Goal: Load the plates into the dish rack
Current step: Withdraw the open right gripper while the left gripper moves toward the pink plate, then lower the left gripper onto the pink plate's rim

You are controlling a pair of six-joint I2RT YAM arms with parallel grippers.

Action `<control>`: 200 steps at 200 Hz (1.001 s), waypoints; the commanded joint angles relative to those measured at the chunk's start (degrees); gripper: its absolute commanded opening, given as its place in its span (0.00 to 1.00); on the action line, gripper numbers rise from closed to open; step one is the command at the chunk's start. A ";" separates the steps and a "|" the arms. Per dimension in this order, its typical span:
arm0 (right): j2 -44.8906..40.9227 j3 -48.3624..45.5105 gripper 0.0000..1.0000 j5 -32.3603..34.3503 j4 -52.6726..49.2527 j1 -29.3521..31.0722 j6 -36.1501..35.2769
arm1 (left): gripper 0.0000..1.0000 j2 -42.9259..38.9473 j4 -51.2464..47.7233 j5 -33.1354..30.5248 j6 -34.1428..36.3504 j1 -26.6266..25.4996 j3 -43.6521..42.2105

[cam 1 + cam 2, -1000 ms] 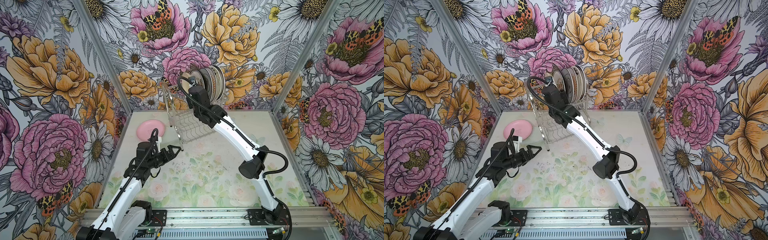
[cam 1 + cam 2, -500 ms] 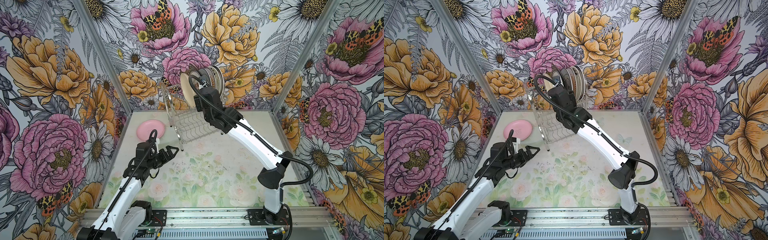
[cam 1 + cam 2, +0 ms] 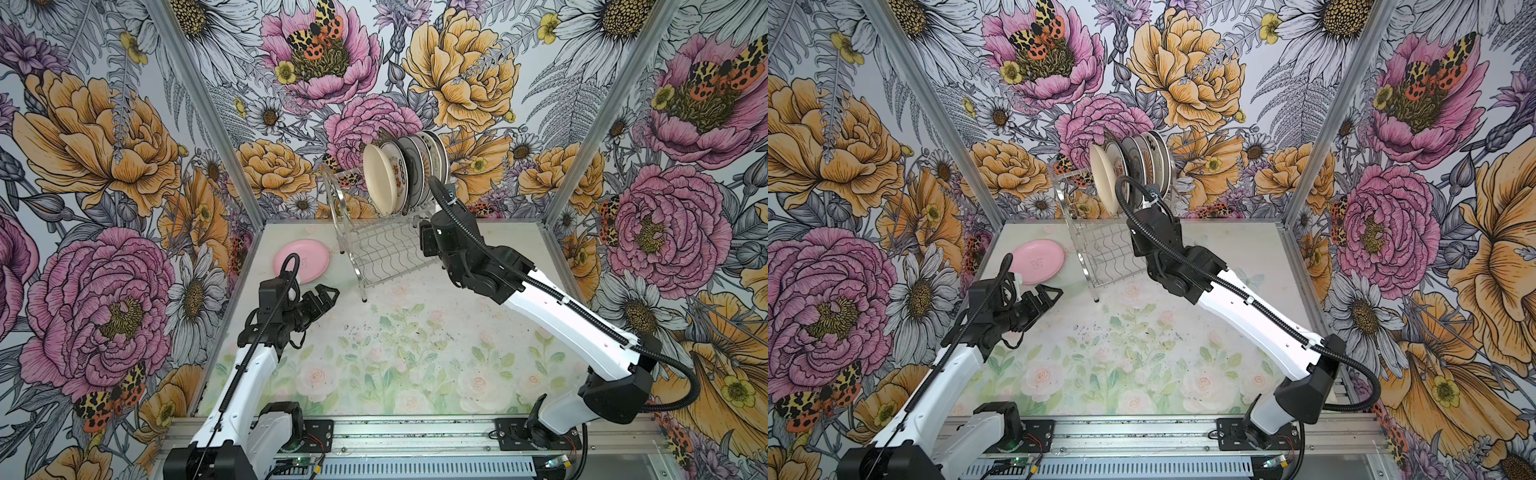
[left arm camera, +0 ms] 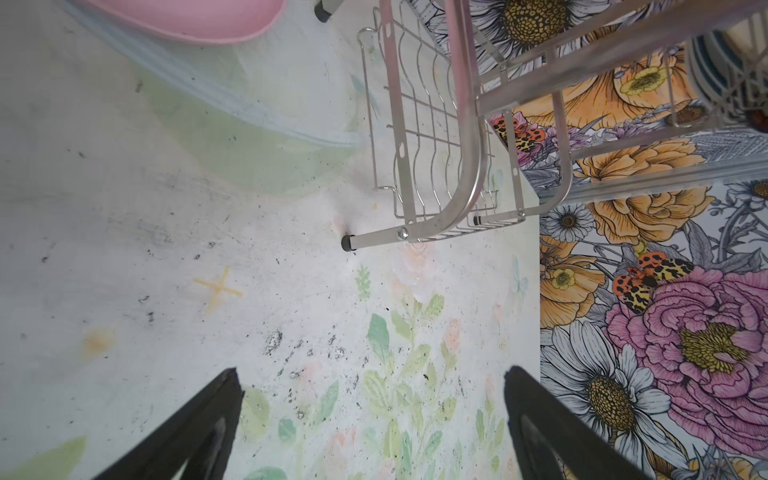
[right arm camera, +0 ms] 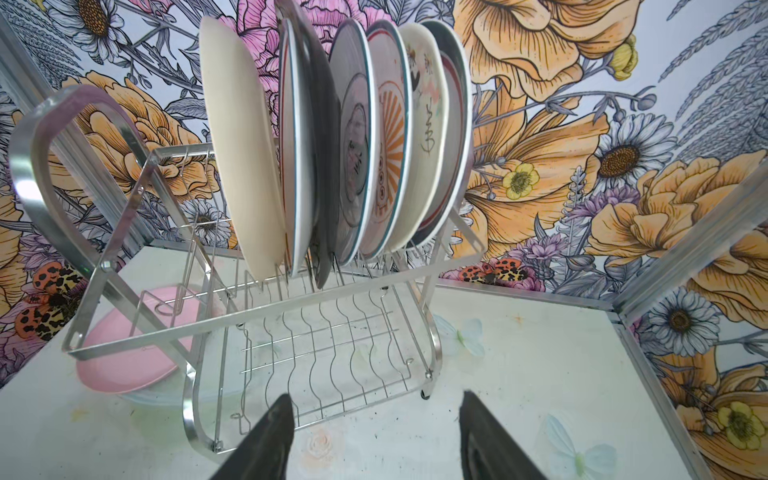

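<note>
The right gripper [image 5: 376, 399] has its jaws apart and empty, facing the lower tier of the dish rack [image 5: 291, 301]. In the upper tier, a cream plate [image 5: 241, 158] and patterned plates [image 5: 390, 137] stand upright. The left gripper [image 3: 328, 293], wide open and empty, hovers near the pink plate [image 3: 301, 259], which lies flat on the table [image 3: 415, 353] beside the rack.

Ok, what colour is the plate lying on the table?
Plain pink plate, clearest in a top view.

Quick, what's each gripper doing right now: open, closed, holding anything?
Left gripper: open, holding nothing.
Right gripper: open, holding nothing.
</note>
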 commanded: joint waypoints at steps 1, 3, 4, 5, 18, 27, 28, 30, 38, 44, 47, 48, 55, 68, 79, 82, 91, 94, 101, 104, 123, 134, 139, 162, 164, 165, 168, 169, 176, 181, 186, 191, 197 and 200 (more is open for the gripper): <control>-4.15 -4.10 0.64 -0.72 0.33 0.03 4.33 | 0.99 1.37 -0.66 -2.62 2.41 1.97 2.17; -4.47 -4.49 0.63 -0.79 0.28 0.06 4.48 | 0.98 1.55 -0.67 -2.76 2.45 2.20 2.26; -4.64 -4.68 0.64 -0.80 0.27 0.07 4.50 | 0.98 1.60 -0.62 -2.82 2.54 2.25 2.29; -4.72 -4.91 0.64 -0.77 0.26 0.02 4.60 | 0.98 1.71 -0.64 -2.90 2.59 2.32 2.30; -6.57 -7.66 0.64 -0.94 0.19 -0.01 5.66 | 0.98 3.07 -0.66 -3.79 3.00 3.51 2.75; -7.66 -9.49 0.64 -1.05 0.26 -0.06 6.58 | 0.97 4.54 -0.65 -4.24 3.16 4.33 3.37; -7.82 -9.60 0.64 -1.06 0.26 -0.08 6.70 | 0.97 4.67 -0.66 -4.31 3.20 4.42 3.50; -8.17 -10.08 0.64 -1.12 0.26 -0.03 6.94 | 0.97 5.04 -0.67 -4.39 3.33 4.64 3.67; -9.13 -11.64 0.64 -1.32 0.26 -0.16 7.60 | 0.96 6.58 -0.87 -5.02 3.50 5.22 4.42; -9.81 -12.61 0.64 -1.49 0.20 -0.25 8.13 | 0.96 7.86 -1.06 -5.45 3.62 5.67 5.05; -10.08 -13.14 0.64 -1.58 0.17 -0.24 8.40 | 0.95 8.59 -1.31 -5.78 3.74 5.94 5.48; -10.17 -13.32 0.64 -1.59 0.17 -0.26 8.48 | 0.95 8.81 -1.38 -5.87 3.76 5.97 5.61; -10.78 -14.40 0.64 -1.99 0.17 -0.45 8.97 | 0.94 10.65 -2.04 -6.81 3.83 6.38 6.76; -11.86 -16.25 0.64 -2.54 0.08 -0.79 10.01 | 0.92 14.04 -3.14 -8.29 4.32 7.05 9.10; -12.70 -17.61 0.64 -2.99 -0.01 -1.22 10.76 | 0.91 17.16 -4.32 -9.29 4.90 7.54 11.35; -12.90 -17.83 0.64 -3.06 -0.01 -1.36 10.99 | 0.91 18.03 -4.66 -9.52 5.13 7.64 11.99; -13.46 -18.89 0.64 -3.50 -0.10 -1.81 11.55 | 0.90 20.70 -5.67 -10.12 5.69 8.26 14.09; -13.68 -19.20 0.64 -3.62 -0.09 -1.93 11.65 | 0.89 21.44 -5.94 -10.21 5.90 8.48 14.70; -14.05 -19.79 0.64 -3.93 -0.09 -2.30 12.01 | 0.88 23.48 -6.59 -10.64 6.21 8.85 16.30; -14.16 -20.03 0.64 -4.09 -0.17 -2.48 12.15 | 0.87 24.35 -7.03 -10.94 6.31 9.01 16.98; -15.25 -21.64 0.64 -4.72 -0.18 -3.09 12.94 | 0.84 29.17 -8.28 -11.98 6.87 10.01 20.73; -15.73 -22.35 0.64 -5.06 -0.18 -4.61 13.19 | 0.83 31.76 -8.62 -12.22 6.95 10.54 22.57; -16.07 -22.72 0.64 -5.12 -0.18 -4.99 13.39 | 0.82 32.91 -8.82 -12.56 6.94 10.69 23.35; -16.97 -24.01 0.64 -5.85 -0.18 -6.28 13.74 | 0.79 37.74 -9.40 -13.62 6.86 11.35 26.78; -17.07 -24.03 0.64 -5.90 -0.18 -6.31 13.78 | 0.79 38.07 -9.40 -13.77 6.88 11.36 27.02; -17.14 -24.08 0.64 -5.91 -0.18 -6.37 13.77 | 0.78 38.27 -9.47 -13.82 6.87 11.40 27.10; -17.23 -24.22 0.64 -5.90 -0.18 -6.55 13.86 | 0.78 38.81 -9.53 -13.86 6.81 11.45 27.48; -17.26 -24.26 0.64 -5.86 -0.18 -6.58 13.85 | 0.78 38.99 -9.54 -13.91 6.83 11.49 27.64; -17.48 -24.52 0.64 -5.93 -0.18 -6.86 13.84 | 0.77 40.24 -9.67 -14.35 6.78 11.53 28.44; -17.64 -24.71 0.64 -6.14 -0.18 -7.07 13.84 | 0.75 41.15 -9.81 -14.73 6.70 11.61 29.11; -17.78 -24.83 0.64 -6.29 -0.18 -7.29 13.85 | 0.74 41.93 -9.89 -15.03 6.59 11.62 29.65; -17.89 -25.06 0.64 -6.37 -0.18 -7.47 13.99 | 0.74 42.70 -9.92 -15.39 6.38 11.64 30.23; -17.98 -25.23 0.64 -6.51 -0.18 -7.72 13.95 | 0.73 43.50 -9.86 -15.73 6.23 11.65 30.83; -17.99 -25.27 0.64 -6.64 -0.18 -7.81 13.96 | 0.72 43.87 -9.84 -15.83 6.18 11.70 31.10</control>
